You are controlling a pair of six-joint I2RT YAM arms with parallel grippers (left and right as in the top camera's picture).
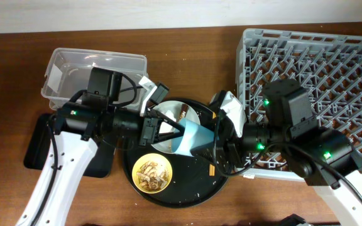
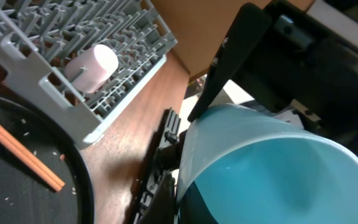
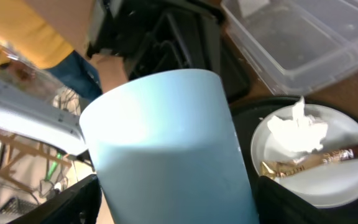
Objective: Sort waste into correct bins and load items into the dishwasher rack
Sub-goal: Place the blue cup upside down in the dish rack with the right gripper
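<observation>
Overhead, the blue cup (image 1: 192,139) hangs over the round black tray (image 1: 193,188) beside the dishwasher rack (image 1: 244,63), clasped by the left gripper (image 1: 171,130), while the right gripper (image 1: 215,143) straddles it, its grip unclear, so the left should let go only once the right holds firmly.

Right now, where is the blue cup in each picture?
Overhead: blue cup in the middle, above the round black tray.
Left wrist: blue cup lower right, huge, open mouth showing.
Right wrist: blue cup at centre, its side filling the view.
Shared landmark: the round black tray, visible in all three.
</observation>
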